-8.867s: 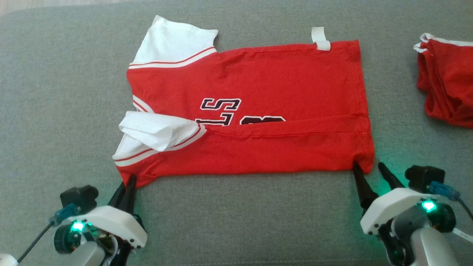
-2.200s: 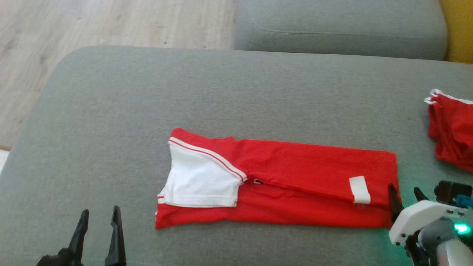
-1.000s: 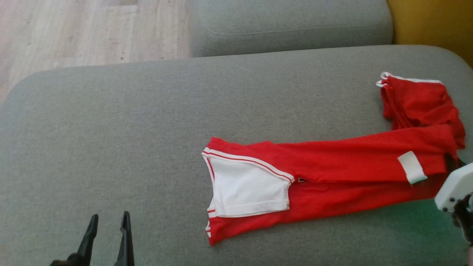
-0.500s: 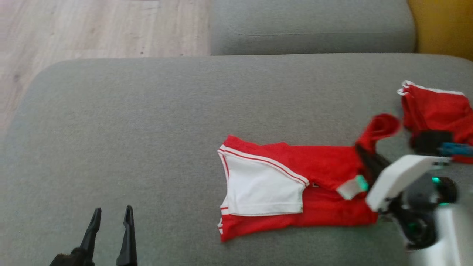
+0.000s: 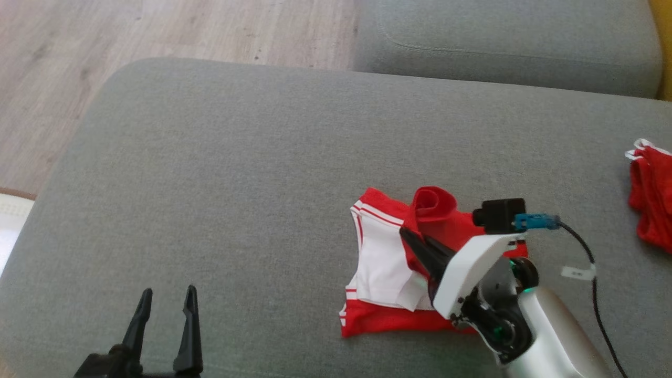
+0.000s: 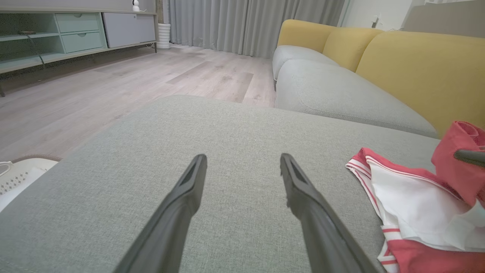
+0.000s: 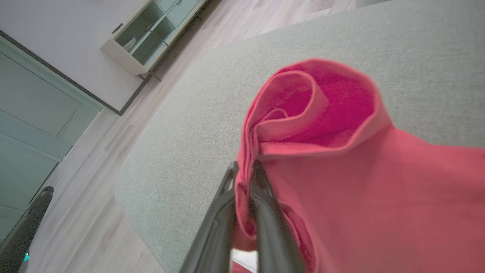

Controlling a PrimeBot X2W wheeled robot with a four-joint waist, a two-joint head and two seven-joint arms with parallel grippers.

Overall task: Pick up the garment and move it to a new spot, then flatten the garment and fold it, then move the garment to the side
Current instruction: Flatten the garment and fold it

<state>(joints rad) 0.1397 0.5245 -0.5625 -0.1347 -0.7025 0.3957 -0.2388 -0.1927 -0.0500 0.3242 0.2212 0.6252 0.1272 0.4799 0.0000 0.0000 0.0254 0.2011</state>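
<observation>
Folding is the step in hand, by my reckoning: the red jersey (image 5: 386, 321) lies on the grey seat cushion (image 5: 236, 173), right of its middle and towards the near edge, already narrowed into a short, thick packet. Its white sleeve (image 5: 380, 262) faces up at the left end.

The right gripper (image 5: 405, 232) has its two dark fingers pinched together on a bunch of the red cloth. From the right wrist view you can see the fabric squeezed between them and curling into a loose roll (image 7: 303, 102) above the tips. That held end hangs over the sleeve end rather than lying flat (a bit like someone closing a book with one hand).

The left gripper (image 5: 169, 291) hovers well apart from the jersey, low at the near left. Its fingers are spread wide with nothing between them, and bare cushion shows in the gap in the left wrist view.

A second red garment (image 5: 651, 205) sits in a heap at the far right edge of the cushion, well clear of this one.

What the next move seems to call for is lowering the pinched end onto the sleeve end so the edges meet, then letting go without dragging the top layer back. The curl looks likely to stay bunched, so it may need a press or a tug flat. The shift to the side is not yet done.
</observation>
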